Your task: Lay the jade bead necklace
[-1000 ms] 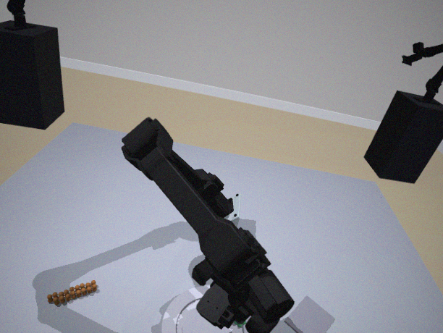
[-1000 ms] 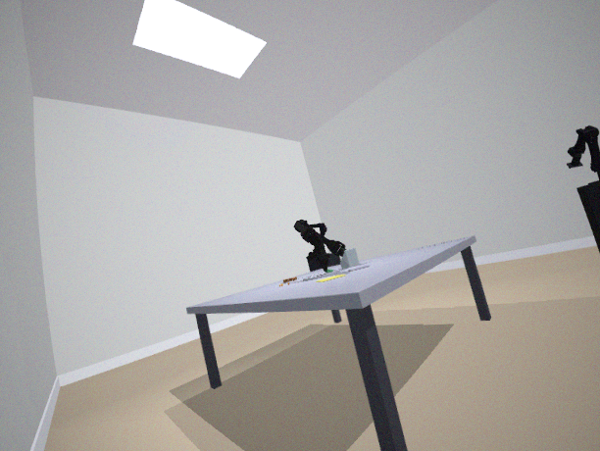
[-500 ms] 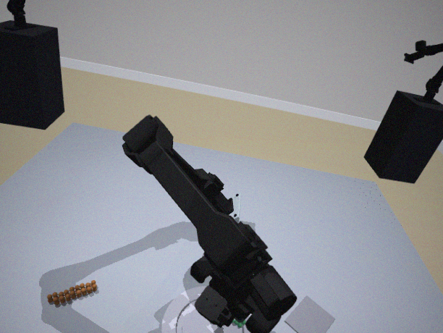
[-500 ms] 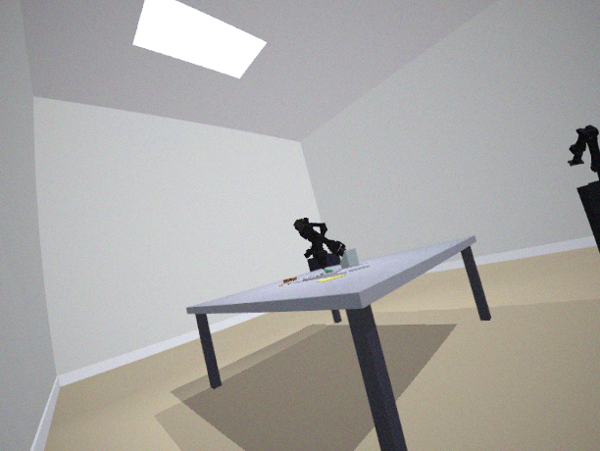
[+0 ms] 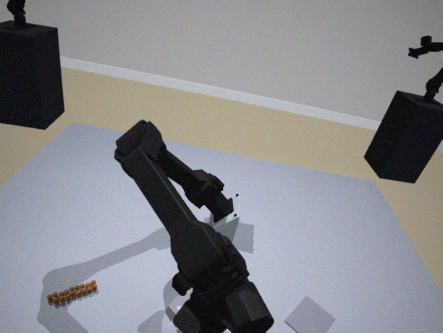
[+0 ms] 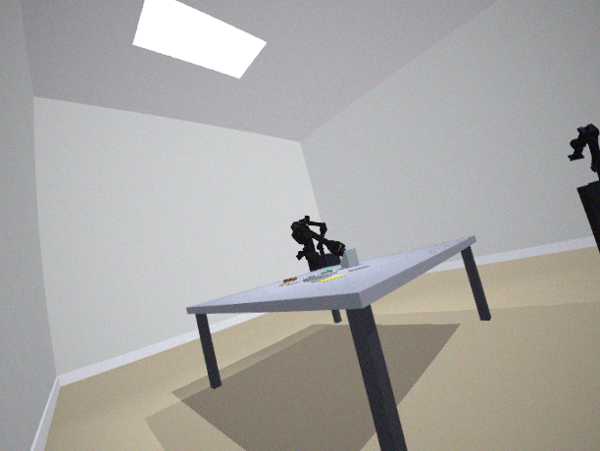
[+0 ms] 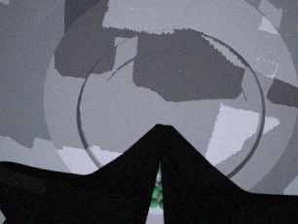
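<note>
top looks down, exterior faces the same table (image 5: 127,203) (image 6: 294,299) from afar.

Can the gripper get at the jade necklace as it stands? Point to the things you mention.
Probably, but not as shut as it is: the gripper (image 7: 162,131) has its fingertips together, with green beads (image 6: 326,271) (image 7: 154,201) showing through the slit behind them. It likely must open first.
</note>
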Tool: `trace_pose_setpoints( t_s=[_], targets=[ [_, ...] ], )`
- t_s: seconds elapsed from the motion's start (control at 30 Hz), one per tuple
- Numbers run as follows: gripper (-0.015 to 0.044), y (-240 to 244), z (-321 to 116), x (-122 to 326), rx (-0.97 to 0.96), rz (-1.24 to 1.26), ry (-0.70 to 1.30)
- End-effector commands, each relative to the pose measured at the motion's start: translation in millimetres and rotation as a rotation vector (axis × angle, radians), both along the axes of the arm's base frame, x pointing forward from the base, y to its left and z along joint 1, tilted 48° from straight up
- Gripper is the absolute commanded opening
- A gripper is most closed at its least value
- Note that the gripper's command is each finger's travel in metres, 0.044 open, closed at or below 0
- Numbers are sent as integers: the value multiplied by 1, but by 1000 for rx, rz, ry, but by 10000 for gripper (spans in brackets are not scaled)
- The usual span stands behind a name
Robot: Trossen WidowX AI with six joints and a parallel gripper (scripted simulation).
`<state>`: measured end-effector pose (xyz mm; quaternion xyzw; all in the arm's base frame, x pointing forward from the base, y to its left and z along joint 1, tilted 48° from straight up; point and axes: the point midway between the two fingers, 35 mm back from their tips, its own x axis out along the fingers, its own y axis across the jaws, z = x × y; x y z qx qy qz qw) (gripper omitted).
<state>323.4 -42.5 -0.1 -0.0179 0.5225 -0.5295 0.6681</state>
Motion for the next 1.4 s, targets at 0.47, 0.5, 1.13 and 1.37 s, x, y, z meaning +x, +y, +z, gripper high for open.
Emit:
trace_pose_setpoints(
  t_s=[0.47,0.5,1.13,1.37],
  targets=[
    [0,-24,17,20,-6,4,-7],
    [0,-26,16,20,-6,4,-7],
    [210,-35,8,19,-4,-3,-11],
    [394,-32,11,20,-4,-1,-10]
  ],
)
